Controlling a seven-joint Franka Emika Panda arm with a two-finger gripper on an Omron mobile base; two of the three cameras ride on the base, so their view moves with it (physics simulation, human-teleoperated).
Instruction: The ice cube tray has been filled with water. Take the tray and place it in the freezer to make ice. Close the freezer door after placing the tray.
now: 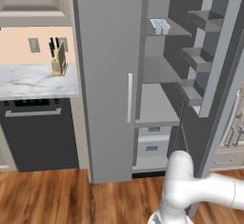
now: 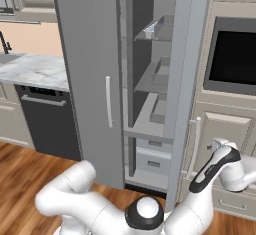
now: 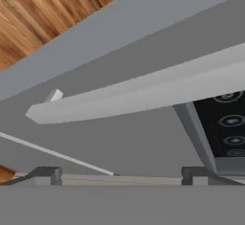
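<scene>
Your tool (image 3: pixel 122 178) stands wide and empty, close against the freezer door's white handle (image 3: pixel 143 92); the ice cube tray (image 1: pixel 160 25) sits well apart on the freezer's upper shelf (image 1: pixel 178 29).

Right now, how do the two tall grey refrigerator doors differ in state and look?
The freezer door stands swung open, showing its inner side with three bins; the plain fridge door is shut flat against the cabinet. The freezer door's slim white handle lies close before the open fingers, beside its black dispenser panel; the plain fridge door's handle is untouched and it has no panel. Both are tall and grey with vertical white handles.
</scene>
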